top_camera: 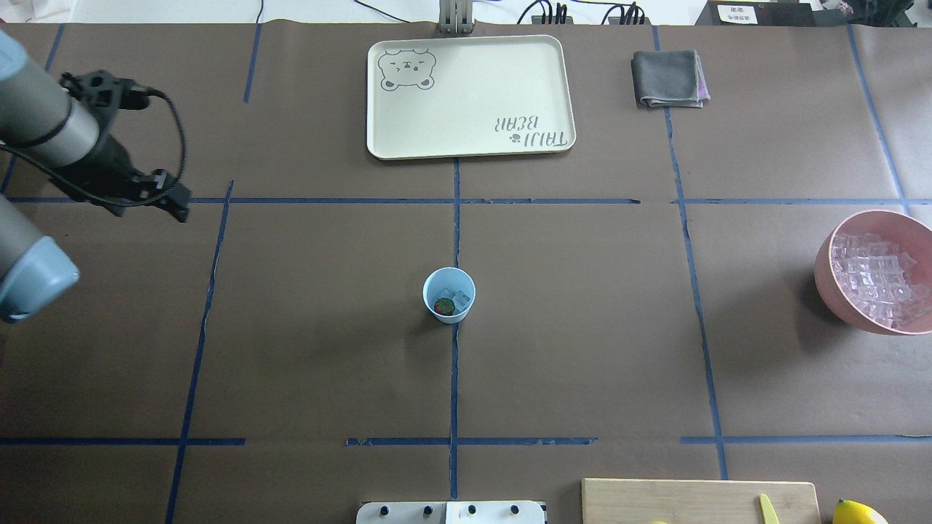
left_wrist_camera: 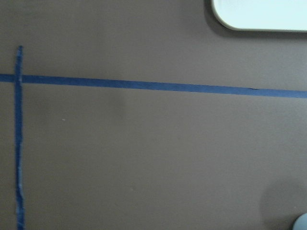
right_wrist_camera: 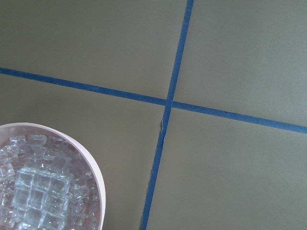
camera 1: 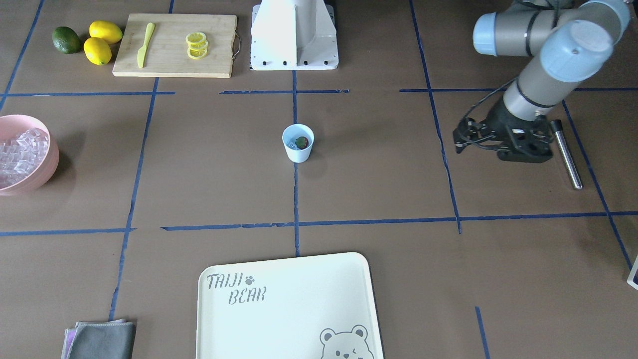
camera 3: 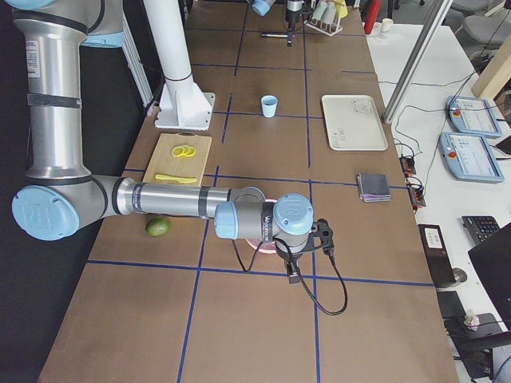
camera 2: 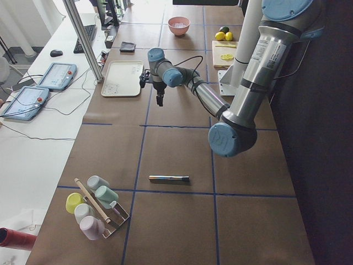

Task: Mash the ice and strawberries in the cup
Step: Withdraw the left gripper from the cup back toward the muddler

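The pale-blue cup [camera 1: 298,149] [top_camera: 437,285] stands upright at the table's middle on a tape line. Inside it lie a red strawberry [camera 1: 302,142] [top_camera: 443,306] and a few cubes of ice [top_camera: 461,298]. More ice [camera 1: 20,152] [right_wrist_camera: 41,191] fills the pink bowl [top_camera: 826,280]. My left gripper [camera 1: 457,141] [top_camera: 177,206] hangs far to the cup's side, looks open and holds nothing. My right gripper [camera 3: 294,278] hovers beside the pink bowl; it is open. Neither wrist view shows fingers.
A metal muddler [camera 1: 566,155] [camera 2: 169,179] lies on the table beside my left gripper. A cream tray [camera 1: 299,299] sits on the operators' side, with a grey cloth [camera 1: 102,340] nearby. A cutting board [camera 1: 169,62] with knife and lemon slices, two lemons [camera 1: 97,51] and a lime [camera 1: 66,40] sit near the base.
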